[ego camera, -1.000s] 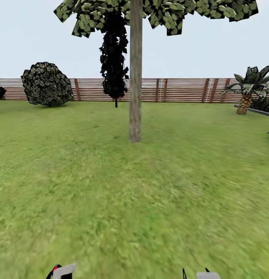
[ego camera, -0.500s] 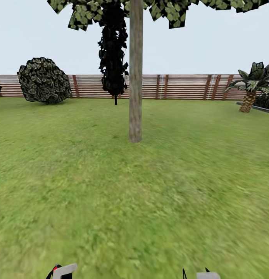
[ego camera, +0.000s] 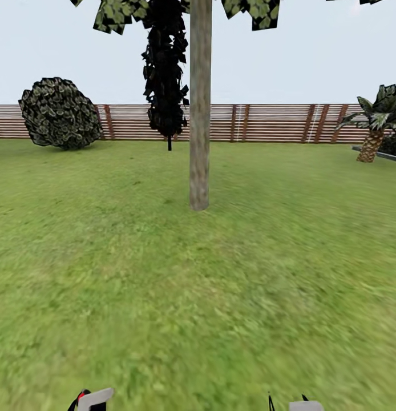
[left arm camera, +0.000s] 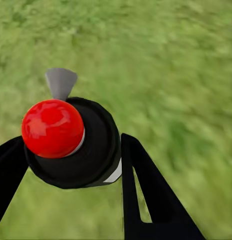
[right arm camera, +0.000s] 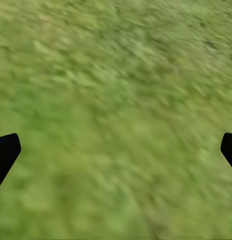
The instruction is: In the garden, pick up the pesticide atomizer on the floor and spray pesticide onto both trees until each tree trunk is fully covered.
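Observation:
A thick pale grey-brown tree trunk (ego camera: 199, 114) rises from the grass lawn (ego camera: 198, 297) straight ahead in the head view, some way off. Bits of its leafy crown (ego camera: 115, 14) show along the upper edge. In the left wrist view my left gripper (left arm camera: 70, 142) is shut on the pesticide atomizer (left arm camera: 80, 150), with black fingers (left arm camera: 146, 195) on either side of its black top, red knob and grey nozzle. A bit of the atomizer's red knob (ego camera: 94, 399) peeks in at the head view's lower edge. My right gripper (right arm camera: 117, 150) hangs open over blurred grass, holding nothing.
A brown slat fence (ego camera: 266, 123) closes the lawn at the back. A round dark shrub (ego camera: 58, 113) stands at the far left. A thin black-foliage tree (ego camera: 165, 85) stands behind the trunk, and a short palm (ego camera: 375, 123) at the far right.
The whole head view has shifted as the camera moved; the trunk looks slightly nearer and less of the crown shows. Both grippers keep their places and states.

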Robot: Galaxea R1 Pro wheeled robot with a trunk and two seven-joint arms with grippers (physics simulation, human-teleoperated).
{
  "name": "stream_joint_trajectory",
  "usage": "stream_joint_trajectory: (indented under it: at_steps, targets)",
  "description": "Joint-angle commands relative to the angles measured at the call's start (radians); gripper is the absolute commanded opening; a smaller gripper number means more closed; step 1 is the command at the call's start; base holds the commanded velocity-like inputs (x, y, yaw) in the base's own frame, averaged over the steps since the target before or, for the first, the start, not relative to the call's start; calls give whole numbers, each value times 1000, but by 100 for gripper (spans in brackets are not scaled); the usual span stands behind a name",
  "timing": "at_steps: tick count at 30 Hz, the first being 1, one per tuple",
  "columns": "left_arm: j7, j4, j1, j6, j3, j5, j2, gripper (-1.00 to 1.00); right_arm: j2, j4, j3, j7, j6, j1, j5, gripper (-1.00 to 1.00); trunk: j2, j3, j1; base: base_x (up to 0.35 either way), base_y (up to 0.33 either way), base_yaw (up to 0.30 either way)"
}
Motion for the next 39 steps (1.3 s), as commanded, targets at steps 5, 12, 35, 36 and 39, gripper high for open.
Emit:
stream_joint_trajectory:
  at_steps: [5, 12, 35, 36, 39]
  targets:
    - [0, 0, 0, 0, 0, 0, 0, -100, 0, 0, 0, 0, 0, 0, 0, 100, 0, -8, 0, 338, 0, 0]
    - [0, 0, 0, 0, 0, 0, 0, -100, 0, 0, 0, 0, 0, 0, 0, 100, 0, -19, 0, 338, 0, 0]
    - [0, 0, 0, 0, 1, -1, 0, -100, 0, 0, 0, 0, 0, 0, 0, 100, 0, -56, 0, 338, 0, 0]
    - [0, 0, 0, 0, 1, -1, 0, -100, 0, 0, 0, 0, 0, 0, 0, 100, 0, -57, 0, 338, 0, 0]
    - [0, 0, 0, 0, 1, -1, 0, -100, 0, 0, 0, 0, 0, 0, 0, 100, 0, -62, 0, 338, 0, 0]
